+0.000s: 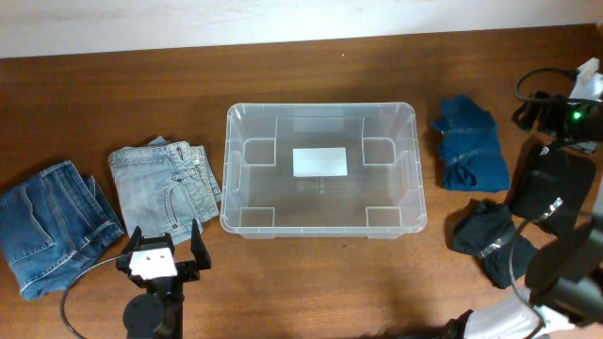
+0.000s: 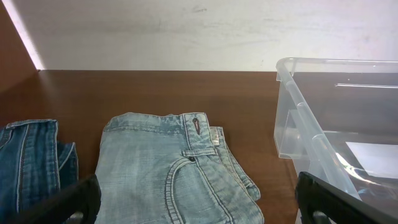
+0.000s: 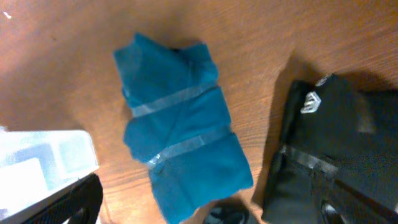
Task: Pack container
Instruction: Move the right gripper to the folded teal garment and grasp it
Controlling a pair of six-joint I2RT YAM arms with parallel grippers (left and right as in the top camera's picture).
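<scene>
– Jaws, nearest first: how do they stand?
– Both wide, holding nothing. The left gripper [image 1: 166, 232] hovers at the near side of the table [image 1: 320, 282], just short of the light jeans [image 1: 165, 184]. The right gripper [image 3: 205, 211] hangs over a blue garment [image 3: 180, 124], with a black one [image 3: 336, 143] beside it.
– And the bin?
– The bin [image 1: 231, 169] sits mid-table between the two lots of clothes. It is upright, with nothing in it but a white label [image 1: 320, 162] on its bottom. Dark jeans [image 1: 52, 221] lie at the left end.
– How would it handle?
– Light, I'd judge. It is thin clear plastic, stiff at the rolled rim but likely to flex in the walls, and smooth enough to slip. If it must shift, pinch the rim on a short side.
– Must it?
– Probably not. The clothes go to it, and they are soft, so a grab through the middle should keep the fold.
</scene>
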